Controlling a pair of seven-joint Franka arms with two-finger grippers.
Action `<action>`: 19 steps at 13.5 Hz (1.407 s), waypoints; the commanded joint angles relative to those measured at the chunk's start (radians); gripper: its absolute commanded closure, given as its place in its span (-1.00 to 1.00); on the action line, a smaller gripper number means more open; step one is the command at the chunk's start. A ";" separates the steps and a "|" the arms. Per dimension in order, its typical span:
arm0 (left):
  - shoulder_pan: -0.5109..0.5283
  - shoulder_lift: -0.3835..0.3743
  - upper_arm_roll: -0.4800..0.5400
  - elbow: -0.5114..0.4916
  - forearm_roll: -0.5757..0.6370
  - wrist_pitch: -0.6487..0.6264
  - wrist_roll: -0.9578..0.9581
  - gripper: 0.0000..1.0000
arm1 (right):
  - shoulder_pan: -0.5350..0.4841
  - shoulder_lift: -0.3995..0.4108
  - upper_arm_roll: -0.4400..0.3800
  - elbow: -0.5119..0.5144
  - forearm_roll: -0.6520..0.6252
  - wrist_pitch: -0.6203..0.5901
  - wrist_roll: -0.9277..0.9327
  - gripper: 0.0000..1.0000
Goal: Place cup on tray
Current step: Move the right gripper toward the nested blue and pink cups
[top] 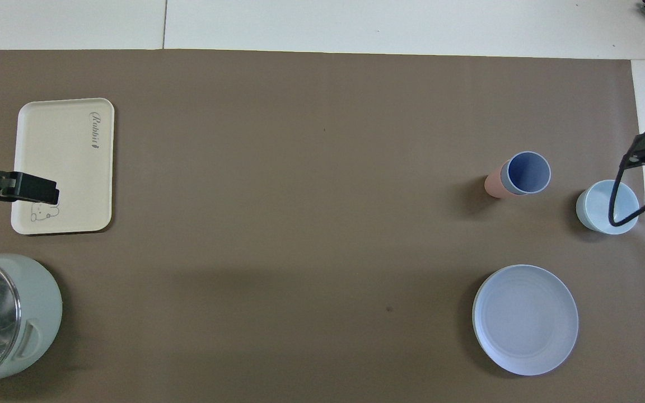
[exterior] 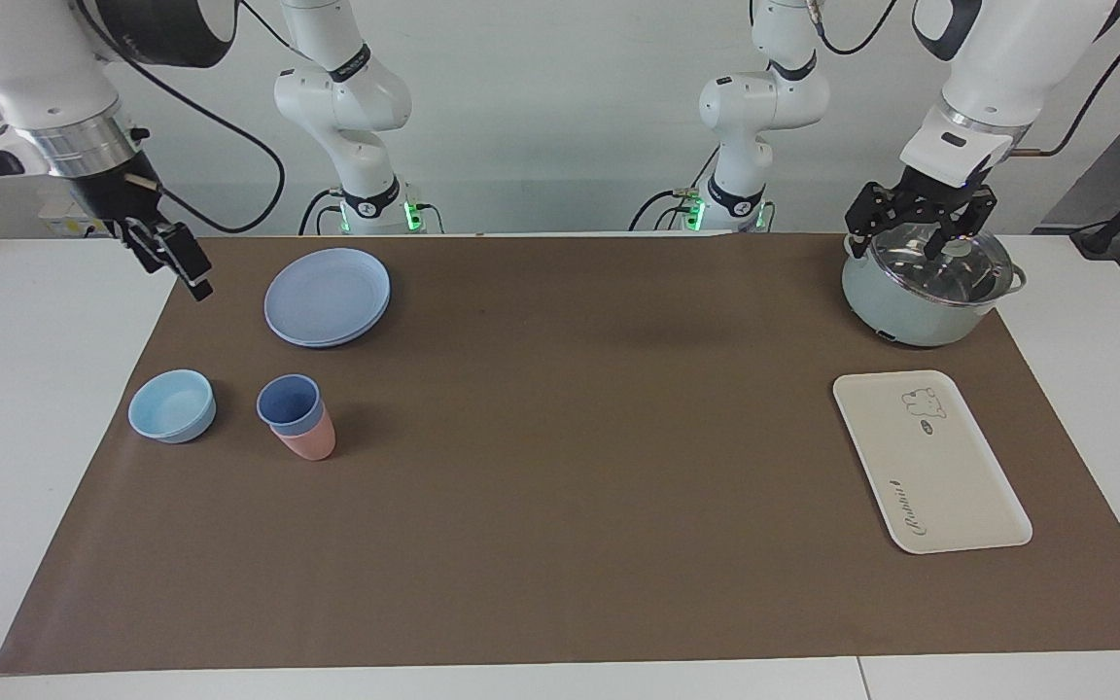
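The periwinkle-blue cup (exterior: pixel 286 402) stands upright, nested inside a salmon-pink tumbler (exterior: pixel 309 443), toward the right arm's end of the table; it also shows in the overhead view (top: pixel 527 172). The cream tray (exterior: pixel 929 467) with the bear drawing lies flat toward the left arm's end, also in the overhead view (top: pixel 65 151). My right gripper (exterior: pixel 179 262) hangs in the air over the mat's edge, well apart from the cup. My left gripper (exterior: pixel 902 243) is open and empty high over the tray, apart from it.
A light-blue bowl (exterior: pixel 171 405) stands beside the stacked tumblers, closer to the right arm's table end. Stacked blue plates (exterior: pixel 327 295) lie nearer to the robots than the tumblers. The pot, with a glass lid, stands nearer to the robots than the tray. A brown mat (exterior: pixel 570 437) covers the table.
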 commanded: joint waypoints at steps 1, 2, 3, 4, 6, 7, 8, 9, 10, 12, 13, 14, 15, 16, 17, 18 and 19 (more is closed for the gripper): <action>-0.012 -0.025 0.006 -0.035 0.020 0.027 0.007 -1.00 | -0.029 0.091 0.010 0.043 0.029 0.044 0.138 -0.91; -0.010 -0.025 0.006 -0.035 0.020 0.030 0.007 -1.00 | -0.040 0.135 0.010 0.072 0.056 0.041 0.169 -0.91; -0.012 -0.025 0.006 -0.035 0.020 0.035 0.007 -1.00 | -0.055 0.187 0.010 0.103 0.099 0.033 0.192 -0.91; -0.013 -0.025 0.006 -0.035 0.020 0.036 0.007 -1.00 | -0.081 0.250 0.008 0.140 0.134 0.030 0.208 -0.91; -0.013 -0.027 0.006 -0.041 0.020 0.035 0.007 -1.00 | -0.091 0.307 0.010 0.166 0.159 0.044 0.249 -0.91; -0.012 -0.027 0.006 -0.041 0.020 0.035 0.007 -1.00 | -0.092 0.327 0.010 0.166 0.171 0.044 0.310 -0.91; -0.013 -0.027 0.006 -0.041 0.020 0.035 0.007 -1.00 | -0.097 0.347 0.010 0.163 0.193 0.044 0.352 -0.91; -0.013 -0.027 0.006 -0.046 0.020 0.039 0.006 -1.00 | -0.109 0.367 0.010 0.160 0.222 0.043 0.369 -0.91; -0.013 -0.028 0.006 -0.052 0.020 0.047 0.006 -1.00 | -0.120 0.376 0.010 0.149 0.260 0.047 0.389 -0.91; -0.012 -0.033 0.006 -0.058 0.020 0.053 0.007 -1.00 | -0.126 0.396 0.010 0.131 0.294 0.035 0.442 -0.91; -0.012 -0.034 0.006 -0.060 0.020 0.052 0.007 -1.00 | -0.139 0.413 0.010 0.108 0.314 0.030 0.442 -0.90; -0.012 -0.034 0.006 -0.060 0.020 0.050 0.006 -1.00 | -0.150 0.416 0.010 0.074 0.340 0.036 0.441 -0.90; -0.013 -0.034 0.006 -0.060 0.020 0.052 0.006 -1.00 | -0.153 0.423 0.010 0.050 0.363 0.038 0.441 -0.90; -0.015 -0.034 0.006 -0.060 0.020 0.050 0.004 -1.00 | -0.160 0.444 0.011 0.043 0.375 0.036 0.439 -0.90; -0.015 -0.034 0.004 -0.060 0.020 0.050 0.004 -1.00 | -0.167 0.459 0.011 0.033 0.392 0.036 0.427 -0.90; -0.015 -0.034 0.003 -0.060 0.020 0.050 0.004 -1.00 | -0.167 0.475 0.011 0.025 0.406 0.044 0.403 -0.90; -0.015 -0.034 0.004 -0.060 0.020 0.050 0.004 -1.00 | -0.166 0.487 0.011 0.008 0.417 0.050 0.390 -0.90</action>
